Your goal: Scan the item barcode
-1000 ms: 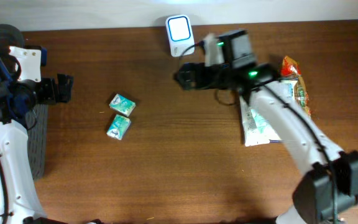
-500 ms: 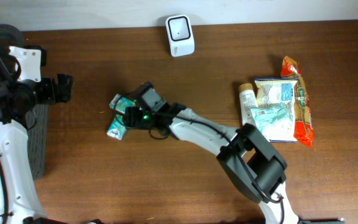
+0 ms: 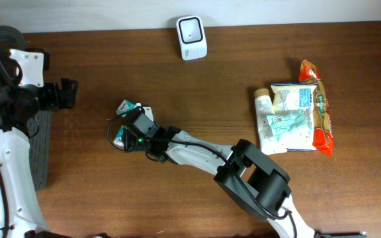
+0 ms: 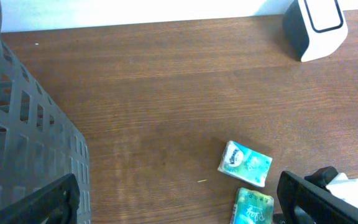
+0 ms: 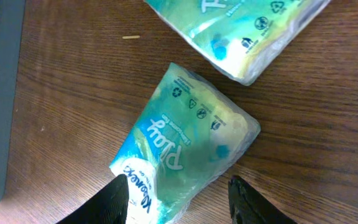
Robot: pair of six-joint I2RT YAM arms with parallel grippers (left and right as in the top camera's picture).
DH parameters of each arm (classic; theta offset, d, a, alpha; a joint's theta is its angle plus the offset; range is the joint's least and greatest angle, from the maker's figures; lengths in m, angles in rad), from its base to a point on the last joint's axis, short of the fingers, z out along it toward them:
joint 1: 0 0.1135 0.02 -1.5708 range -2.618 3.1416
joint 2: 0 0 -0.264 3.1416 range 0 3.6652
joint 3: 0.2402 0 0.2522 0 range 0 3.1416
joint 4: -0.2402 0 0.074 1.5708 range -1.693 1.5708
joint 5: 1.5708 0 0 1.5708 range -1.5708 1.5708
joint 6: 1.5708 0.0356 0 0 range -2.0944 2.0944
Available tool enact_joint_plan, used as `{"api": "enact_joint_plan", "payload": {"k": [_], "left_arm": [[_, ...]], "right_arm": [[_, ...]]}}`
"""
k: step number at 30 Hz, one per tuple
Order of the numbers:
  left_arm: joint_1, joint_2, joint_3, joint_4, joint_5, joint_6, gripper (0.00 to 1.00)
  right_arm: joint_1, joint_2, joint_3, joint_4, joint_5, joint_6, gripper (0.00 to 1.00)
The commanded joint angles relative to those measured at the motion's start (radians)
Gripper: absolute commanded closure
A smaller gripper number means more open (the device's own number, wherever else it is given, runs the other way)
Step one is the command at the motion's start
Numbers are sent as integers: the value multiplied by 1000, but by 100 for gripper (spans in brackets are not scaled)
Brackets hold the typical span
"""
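Right pincer: a second ago it was up by the scanner, top centre. It is now left of centre, low over the lower pack. Its jaws have narrowed from wide and straddle the pack's end, with a gap on one side, so they are not clamped yet. The pack lies flat on the surface, just below its twin. Left pincer: wide open, far left. You're at the pick; the scan is still to come.
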Motion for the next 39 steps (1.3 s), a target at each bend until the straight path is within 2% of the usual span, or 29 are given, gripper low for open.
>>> {"api": "enact_joint_plan", "payload": {"k": [1, 3, 11, 14, 15, 18, 21, 22, 25, 27, 30, 31, 33, 34, 36, 39], "left_arm": [[3, -4, -1, 3, 11, 12, 1], [3, -4, -1, 3, 11, 12, 1], [3, -4, -1, 3, 11, 12, 1], [3, -4, -1, 2, 11, 12, 1], [3, -4, -1, 2, 11, 12, 1], [3, -4, -1, 2, 11, 12, 1], [3, -4, -1, 2, 11, 12, 1], [3, -4, -1, 2, 11, 12, 1], [3, -4, -1, 3, 11, 12, 1], [3, -4, -1, 2, 11, 12, 1], [3, -4, -1, 2, 11, 12, 1], [3, -4, -1, 3, 11, 12, 1], [3, -4, -1, 2, 11, 12, 1], [3, -4, -1, 2, 11, 12, 1], [3, -4, -1, 3, 11, 12, 1], [3, -4, -1, 2, 11, 12, 1]], "right_arm": [[11, 30, 8, 28, -34, -38, 55], [11, 30, 8, 18, -34, -80, 59], [-1, 57, 8, -16, -29, -117, 62], [-18, 57, 8, -47, -45, -117, 82], [-36, 50, 10, -52, -92, -117, 95], [-85, -6, 13, -110, -180, -132, 96], [-138, -97, 57, -314, -276, -387, 96], [-166, -130, 112, -506, -278, -595, 96], [-209, -136, 171, -785, -211, -977, 96], [-241, -134, 171, -849, -104, -1100, 96], [-270, -134, 171, -846, -98, -1270, 96], [-282, -134, 171, -846, -98, -1284, 88], [-294, -134, 171, -848, -98, -1265, 54], [-305, -134, 171, -842, -100, -1227, 46], [-350, -134, 171, -820, -117, -1126, 45], [-446, -128, 157, -807, -260, -1070, 45]]}}
